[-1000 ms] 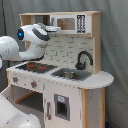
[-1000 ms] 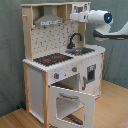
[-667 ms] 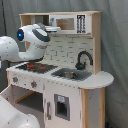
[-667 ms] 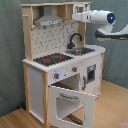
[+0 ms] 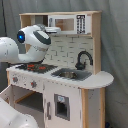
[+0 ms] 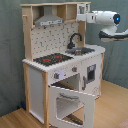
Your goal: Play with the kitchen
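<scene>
The kitchen is a tall toy unit of light wood and white panels, seen in both exterior views. It has a black-red stovetop, a black faucet and a sink. A grey hood hangs over the stove, and the microwave sits on the top shelf. The oven door hangs open toward the front. My gripper is up at the top shelf, in front of the microwave's door.
The white arm stretches level above the counter. A grey curtain hangs behind the kitchen. The floor is wood. The rounded counter end juts out past the sink.
</scene>
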